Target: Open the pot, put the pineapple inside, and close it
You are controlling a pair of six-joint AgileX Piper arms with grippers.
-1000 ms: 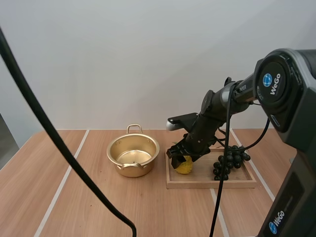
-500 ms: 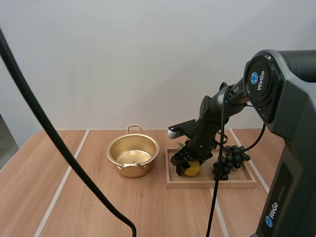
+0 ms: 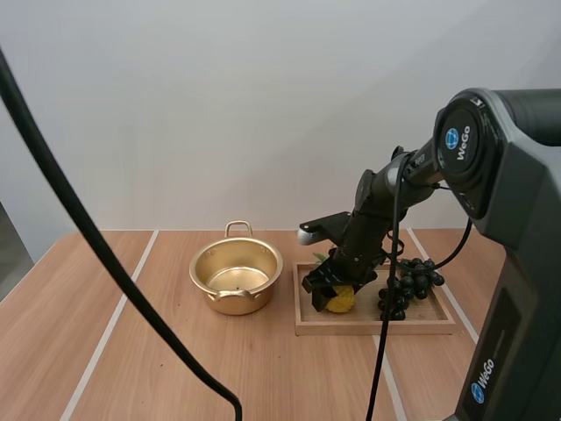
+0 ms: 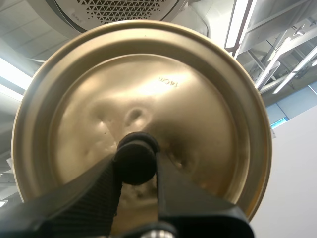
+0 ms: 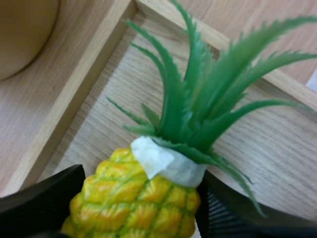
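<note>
— Where's the pineapple (image 3: 340, 300)?
— Lying in the wooden tray (image 3: 377, 325) just beside the grapes (image 3: 408, 284), pinched by the right end effector (image 3: 328, 290).
— And the pot (image 3: 235, 303)?
— Uncovered, near the tray on the pale-striped wood tabletop (image 3: 175, 368). The left end effector (image 4: 136, 166) grips the lid (image 4: 193, 109) by its knob (image 4: 136, 156).

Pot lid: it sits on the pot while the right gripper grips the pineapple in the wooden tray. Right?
No. The left wrist view shows the lid held by its knob in the left gripper, and the pot stands open. The right gripper does grip the pineapple in the wooden tray.
</note>
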